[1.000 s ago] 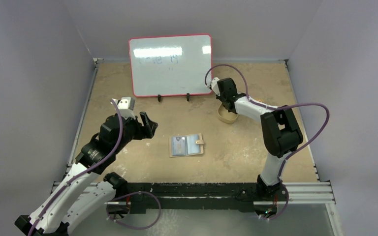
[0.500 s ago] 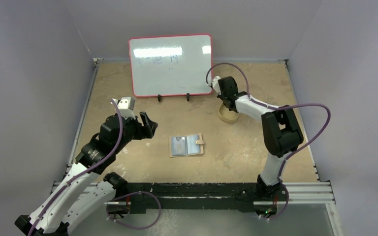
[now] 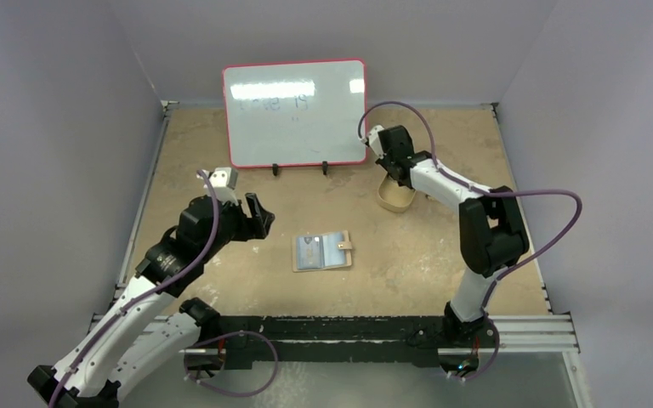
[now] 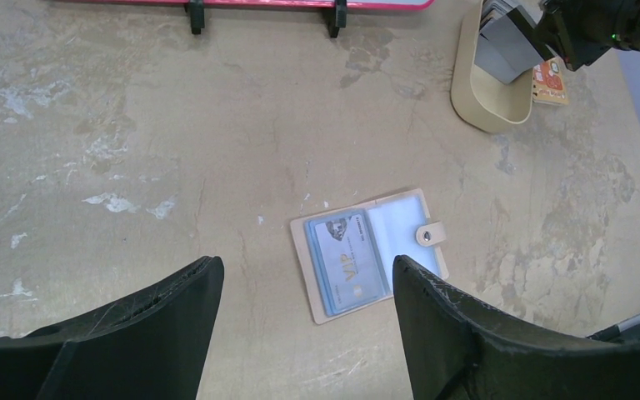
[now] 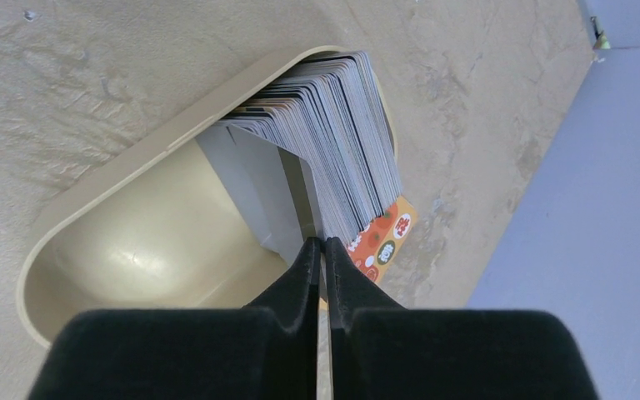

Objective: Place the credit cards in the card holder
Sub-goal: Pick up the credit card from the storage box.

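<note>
We see a tan tabletop (image 3: 221, 144) with a red-framed whiteboard (image 3: 295, 110) standing at its far edge, and the left gripper (image 3: 260, 217) hovering left of centre, fingers spread wide. At far right, over a tan oval dish (image 5: 146, 250), the right gripper (image 5: 322, 250), fingers closed to a sliver, meets a stack of grey and white credit cards (image 5: 342, 142); we cannot tell whether one is pinched. The tan card holder (image 4: 402, 227) lies open at centre, a light blue card (image 4: 346, 262) in its left sleeve.
</note>
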